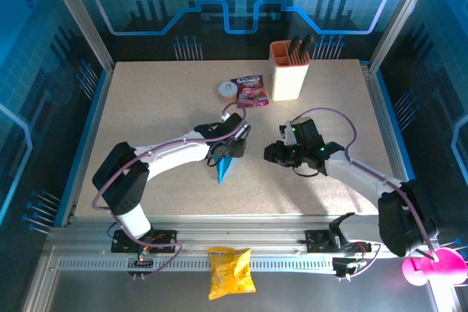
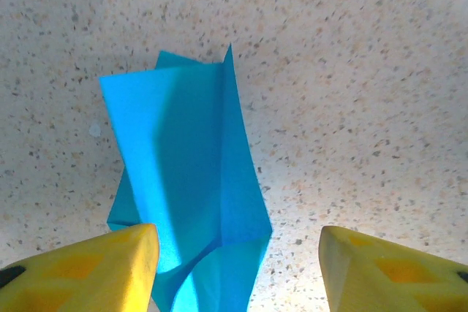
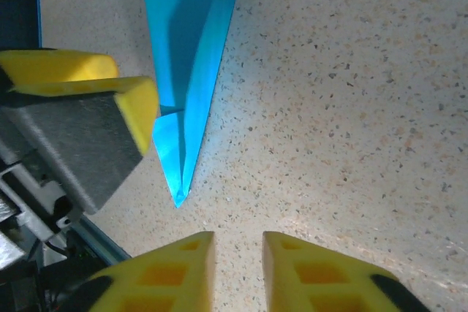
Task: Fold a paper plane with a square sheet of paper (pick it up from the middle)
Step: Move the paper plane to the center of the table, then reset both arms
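Paper plane (image 1: 226,169) lies on table (image 1: 146,107) beneath left end effector (image 1: 232,145); right end effector (image 1: 273,154) to its right.

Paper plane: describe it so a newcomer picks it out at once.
On the speckled beige table, look at the middle, just on the near side of the left pincer. The paper plane lies there, a narrow, creased dart. It is the one bright cyan item; the pink snack packet and beige cup sit farther back.
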You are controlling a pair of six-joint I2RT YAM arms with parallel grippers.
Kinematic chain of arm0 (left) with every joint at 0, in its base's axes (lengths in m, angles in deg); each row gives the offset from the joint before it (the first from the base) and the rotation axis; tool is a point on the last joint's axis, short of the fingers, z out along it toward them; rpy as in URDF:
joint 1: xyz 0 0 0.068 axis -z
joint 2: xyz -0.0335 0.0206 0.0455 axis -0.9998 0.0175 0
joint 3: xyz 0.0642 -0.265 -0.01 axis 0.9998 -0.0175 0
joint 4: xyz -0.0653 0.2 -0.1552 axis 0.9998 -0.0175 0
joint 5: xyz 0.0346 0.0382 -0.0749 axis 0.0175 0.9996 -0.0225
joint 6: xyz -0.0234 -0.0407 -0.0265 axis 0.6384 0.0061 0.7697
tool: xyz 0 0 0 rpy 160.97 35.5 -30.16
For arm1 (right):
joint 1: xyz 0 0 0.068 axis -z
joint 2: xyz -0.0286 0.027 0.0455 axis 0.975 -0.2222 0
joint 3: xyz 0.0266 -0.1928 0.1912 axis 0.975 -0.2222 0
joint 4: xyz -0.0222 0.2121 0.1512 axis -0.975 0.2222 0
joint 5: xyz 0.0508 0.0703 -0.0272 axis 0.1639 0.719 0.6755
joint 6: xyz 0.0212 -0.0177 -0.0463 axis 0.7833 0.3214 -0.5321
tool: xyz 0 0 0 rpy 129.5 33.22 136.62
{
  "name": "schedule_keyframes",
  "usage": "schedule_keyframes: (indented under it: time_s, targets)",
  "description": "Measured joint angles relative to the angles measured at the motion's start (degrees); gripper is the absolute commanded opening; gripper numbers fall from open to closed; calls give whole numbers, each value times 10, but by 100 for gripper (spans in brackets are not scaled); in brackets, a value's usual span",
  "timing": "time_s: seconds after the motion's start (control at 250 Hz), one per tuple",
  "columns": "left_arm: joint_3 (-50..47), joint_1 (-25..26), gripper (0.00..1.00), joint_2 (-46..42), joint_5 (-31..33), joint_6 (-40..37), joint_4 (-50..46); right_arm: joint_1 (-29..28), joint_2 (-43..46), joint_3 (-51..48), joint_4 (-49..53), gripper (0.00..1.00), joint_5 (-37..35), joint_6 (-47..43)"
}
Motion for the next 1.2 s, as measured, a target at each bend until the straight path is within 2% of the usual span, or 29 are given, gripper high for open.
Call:
schedule_keyframes:
  time_s: [0.212,0.288,0.36,0.379,0.395,0.559,0.691,0.791,0.867,0.943,1.027,1.198]
  targets:
    - [14,-1,67,-38,3,-13,-25,7,20,19,34,62,-14,-17]
    - [16,-7,81,-63,3,-12,-27,15,33,35,57,72,-29,-28]
    - [11,-23,95,-97,7,-13,-26,24,48,57,89,82,-73,-43]
    - [7,-32,99,-111,9,-12,-23,27,53,64,98,90,-91,-51]
    - [2,-41,100,-124,13,-15,-21,28,57,69,104,100,-108,-53]
    - [-72,-162,100,-238,47,-33,35,56,107,85,114,99,-278,-129]
    - [-207,-270,100,-302,80,-111,175,128,97,72,70,99,-358,-203]
    - [-306,-315,100,-295,95,-168,283,168,80,20,1,99,-415,-257]
    - [-353,-335,100,-249,101,-196,370,181,57,-30,-64,99,-444,-294]
    - [-391,-346,100,-190,107,-223,479,194,18,-83,-156,99,-449,-328]
    - [-433,-358,100,-132,100,-240,602,214,-23,-138,-260,99,-421,-356]
    - [-461,-393,100,-97,24,-253,714,251,-105,-176,-463,99,-317,-385]
